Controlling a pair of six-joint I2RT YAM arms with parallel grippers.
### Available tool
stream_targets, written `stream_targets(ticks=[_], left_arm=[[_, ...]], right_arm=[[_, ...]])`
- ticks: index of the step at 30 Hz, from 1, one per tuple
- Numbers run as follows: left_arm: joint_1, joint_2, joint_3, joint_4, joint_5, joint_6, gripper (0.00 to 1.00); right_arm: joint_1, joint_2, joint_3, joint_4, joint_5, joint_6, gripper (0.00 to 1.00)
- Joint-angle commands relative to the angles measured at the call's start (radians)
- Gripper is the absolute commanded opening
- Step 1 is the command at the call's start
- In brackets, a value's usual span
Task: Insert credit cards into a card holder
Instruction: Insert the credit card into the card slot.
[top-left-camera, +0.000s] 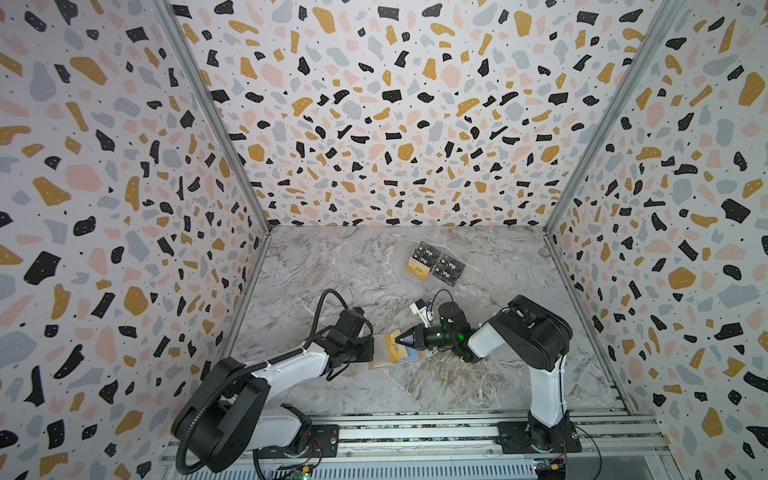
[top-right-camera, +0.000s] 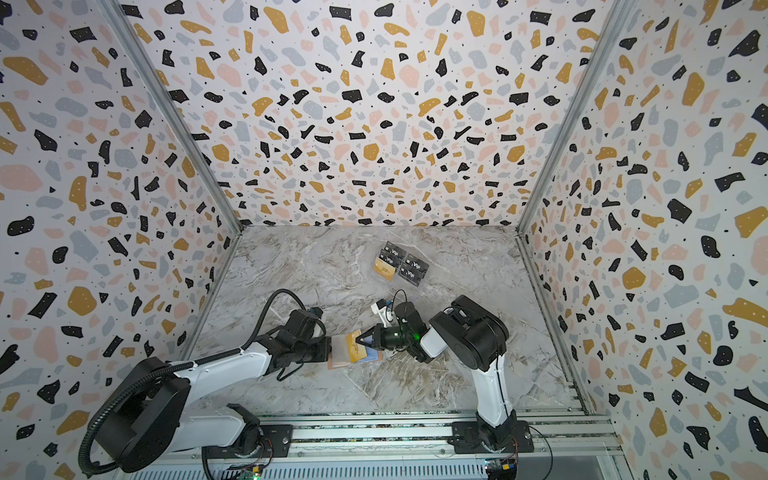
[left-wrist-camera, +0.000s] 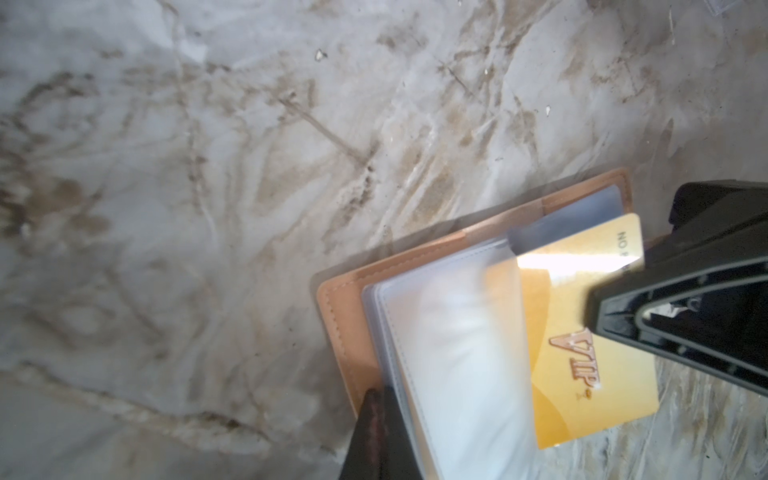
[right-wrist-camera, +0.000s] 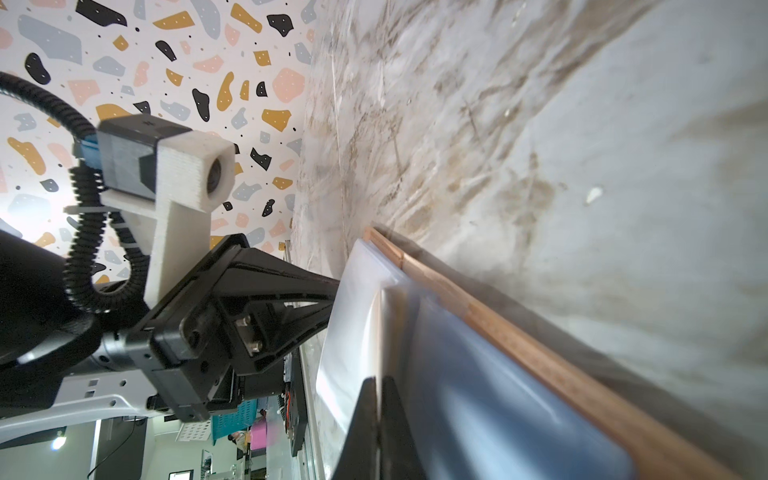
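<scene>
Peach leather card holder (left-wrist-camera: 345, 316) lying open on the marble table (left-wrist-camera: 187, 187) between my arms, my left fingers (left-wrist-camera: 372, 432) pinched together on a clear sleeve (left-wrist-camera: 449, 353) at its edge, my right fingers (left-wrist-camera: 619, 320) clamped on a gold credit card (left-wrist-camera: 602, 395), one end of it under that sleeve

Blurred clear sleeve (left-wrist-camera: 453, 365) veils one end of the gold card (left-wrist-camera: 590, 399) — edge indistinct.
</scene>
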Motion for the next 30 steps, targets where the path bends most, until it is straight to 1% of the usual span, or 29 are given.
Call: stream_targets(ticks=[1, 10, 14, 21, 26, 30], left_arm=[[0.001, 0.033, -0.023, -0.044, 0.001, -0.008, 0.00], [-0.002, 0.013, -0.038, -0.037, -0.002, -0.025, 0.00], [-0.002, -0.014, -0.049, -0.027, -0.007, -0.041, 0.00], [-0.008, -0.016, -0.058, -0.013, 0.000, -0.047, 0.00], [-0.011, -0.013, -0.065, 0.002, 0.007, -0.049, 0.00], [-0.013, -0.009, -0.072, 0.003, 0.010, -0.051, 0.00]], right_arm=[[0.012, 0.007, 0.011, 0.036, -0.027, 0.028, 0.00], [0.025, 0.027, 0.004, 0.072, -0.004, 0.069, 0.00], [0.032, 0.028, -0.008, 0.098, 0.019, 0.097, 0.00], [0.039, 0.019, -0.030, 0.124, 0.064, 0.132, 0.00], [0.043, 0.009, -0.035, 0.121, 0.080, 0.129, 0.00], [0.053, 0.003, -0.034, 0.098, 0.098, 0.102, 0.00]])
